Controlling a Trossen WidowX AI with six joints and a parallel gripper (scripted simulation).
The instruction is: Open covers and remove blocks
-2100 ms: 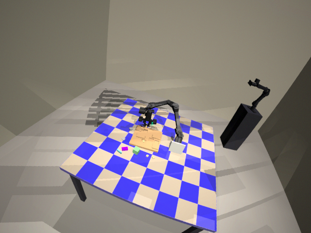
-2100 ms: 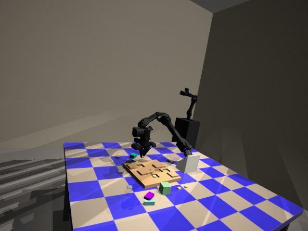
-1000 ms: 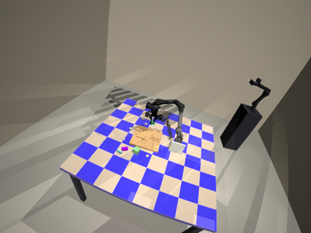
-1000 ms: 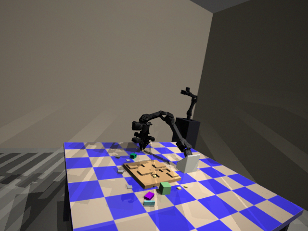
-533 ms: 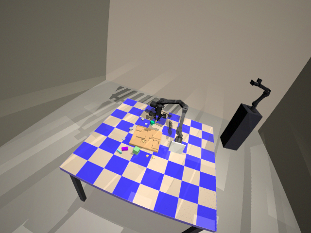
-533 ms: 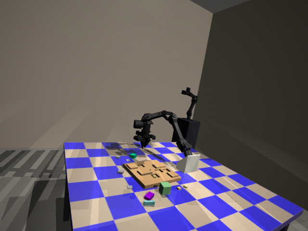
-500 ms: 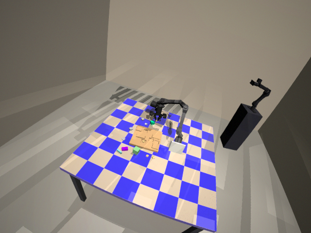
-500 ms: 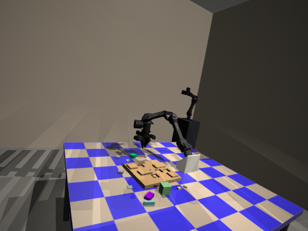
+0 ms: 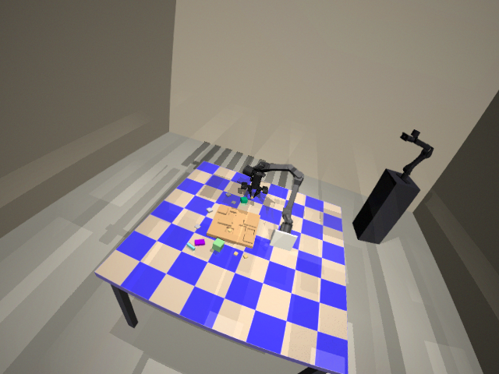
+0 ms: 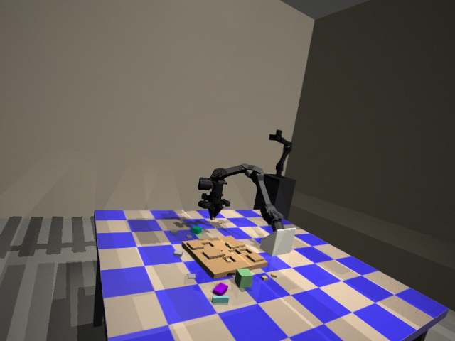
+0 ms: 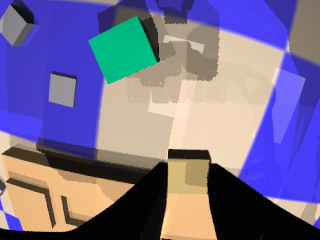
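Note:
My gripper (image 9: 252, 196) (image 10: 212, 219) (image 11: 187, 170) is shut on a small yellow block (image 11: 188, 175), held above the table behind the puzzle board (image 9: 215, 231) (image 10: 215, 271) (image 11: 120, 197). The tan board has several raised covers and dark openings; how far each cover is open is too small to tell. Another yellow block (image 9: 229, 230) (image 10: 228, 260) shows in a well toward the board's front. Two yellow blocks lie on the table in front: one (image 9: 235, 253) (image 10: 264, 278) and another (image 9: 245, 255) (image 10: 274, 275). Grey blocks lie beyond the board, one (image 9: 233, 202) (image 10: 188, 236) (image 11: 63, 89) near another (image 9: 228, 195) (image 10: 173, 231) (image 11: 16, 25).
A teal block (image 9: 243, 199) (image 10: 196, 229) (image 11: 124, 50) lies behind the board. Grey pieces (image 9: 209, 209) (image 10: 178, 253) lie left of it. A green cube (image 9: 218, 245) (image 10: 243, 278), purple block (image 9: 199, 242) (image 10: 220, 288) and cyan bar (image 9: 191, 245) (image 10: 220, 300) lie in front.

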